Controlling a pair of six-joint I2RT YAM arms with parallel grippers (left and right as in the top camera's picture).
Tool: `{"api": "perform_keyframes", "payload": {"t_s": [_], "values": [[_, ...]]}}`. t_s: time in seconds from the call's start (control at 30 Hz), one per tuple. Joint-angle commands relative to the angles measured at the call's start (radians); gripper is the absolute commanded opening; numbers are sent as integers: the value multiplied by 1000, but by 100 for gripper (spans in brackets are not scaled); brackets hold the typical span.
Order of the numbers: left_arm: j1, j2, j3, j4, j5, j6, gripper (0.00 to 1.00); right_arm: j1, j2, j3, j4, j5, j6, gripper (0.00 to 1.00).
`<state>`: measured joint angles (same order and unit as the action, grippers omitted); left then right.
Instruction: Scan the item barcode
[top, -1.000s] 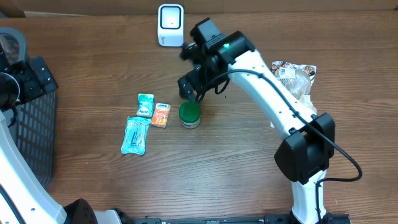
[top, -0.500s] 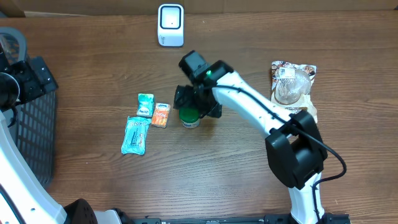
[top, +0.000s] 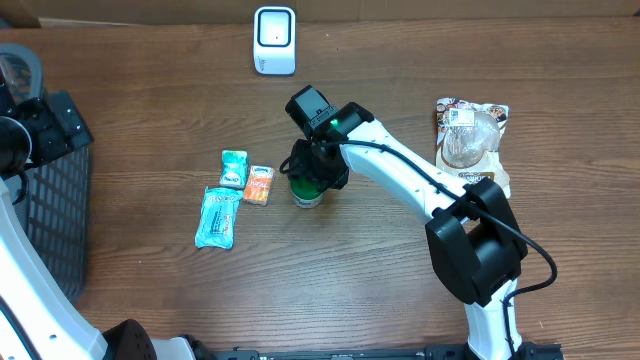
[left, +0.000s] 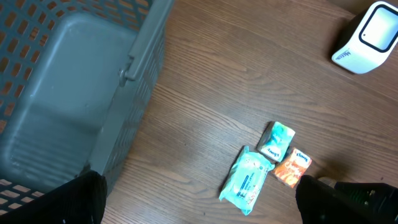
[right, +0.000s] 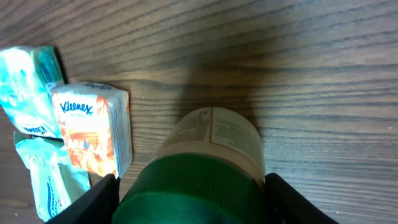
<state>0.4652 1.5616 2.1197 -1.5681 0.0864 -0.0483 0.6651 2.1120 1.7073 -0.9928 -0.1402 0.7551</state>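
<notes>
Two tools are seen. The right tool is set down over a green-lidded jar, which stands upright on the table near its middle. In the right wrist view one dark finger is placed at the left edge of the green lid and the other at its right edge, so the lid is bracketed closely on both sides. The fingers are pressed against the lid. The left tool is held spread wide with nothing between its tips, above the table next to a grey basket.

Just left of the jar an orange Kleenex pack is lying, apart from it by a narrow strip of wood, with two teal packs further left. A white scanner is standing well apart at the far edge, and a clear snack bag lies to the right.

From overhead most of the jar is covered by the right tool, and only part of the lid and white base is shown. In the wrist view the lid is cut off by the lower edge. The print on the jar's pale label is too small to be read, and no barcode can be made out on it.
</notes>
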Motion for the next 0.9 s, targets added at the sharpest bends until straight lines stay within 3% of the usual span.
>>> {"api": "perform_keyframes", "payload": {"t_s": [0.0,0.1,0.23,0.67,0.87], "values": [[-2,3,10,2,11,16,99,-9,-11,-3,-15,11,-111,53],[-2,3,10,2,11,16,100,-20,-16,19,-29,-11,-199,53],[-2,3,10,2,11,16,100,-32,-16,98,-68,-18,-455,53],[-2,3,10,2,11,16,100,-30,-15,151,-116,-18,-1511,52],[-2,3,10,2,11,16,100,-30,-11,139,-120,-18,-1760,53]]}}
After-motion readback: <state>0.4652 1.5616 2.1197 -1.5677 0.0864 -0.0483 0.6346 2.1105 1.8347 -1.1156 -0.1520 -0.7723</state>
